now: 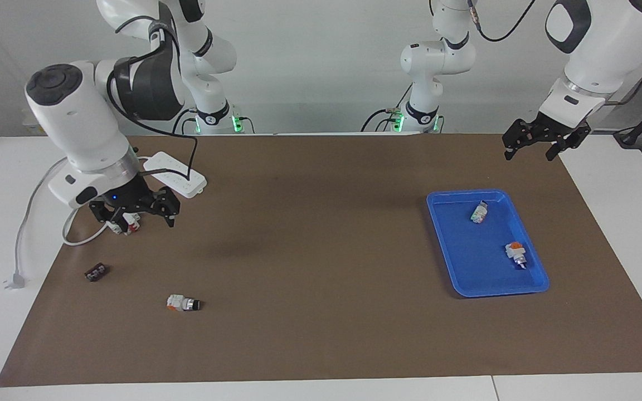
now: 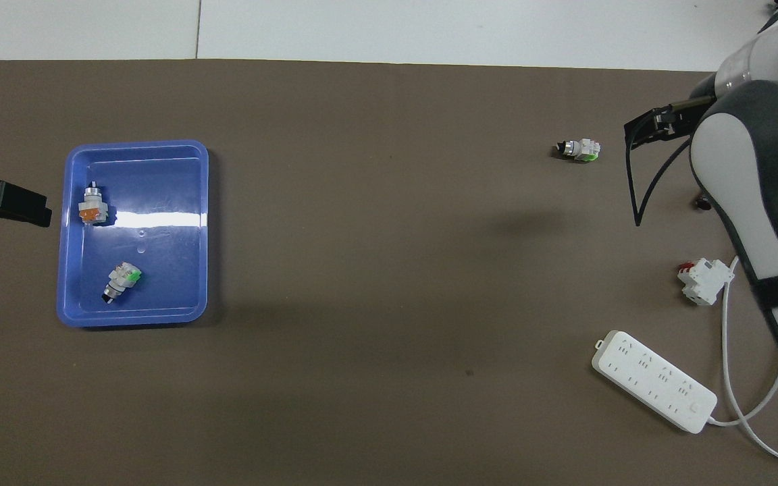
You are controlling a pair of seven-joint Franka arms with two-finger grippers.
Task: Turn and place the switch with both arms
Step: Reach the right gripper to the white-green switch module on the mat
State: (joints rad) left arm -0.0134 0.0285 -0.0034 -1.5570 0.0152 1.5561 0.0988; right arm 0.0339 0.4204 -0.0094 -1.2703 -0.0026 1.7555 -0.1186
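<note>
- The right gripper hangs high and to one side of the white-and-red block, at the right arm's end of the desk. Its jaws look spread and hold nothing. A white power strip lies nearer to the robots than that block.
- A small dark part lies farther from the robots than the block.
- The switch lies on its side on the bare brown mat, farther from the robots than the block and well apart from the blue tray (black knob end toward the tray).
- The tray sits toward the left arm's end and already holds two other switches.
- The left gripper waits in the air just off the tray's outer side, jaws spread and empty.
- Judged step: the approach, with the switch not yet grasped. Next, the right gripper would need to move out over the switch, come down and close across its white body.
</note>
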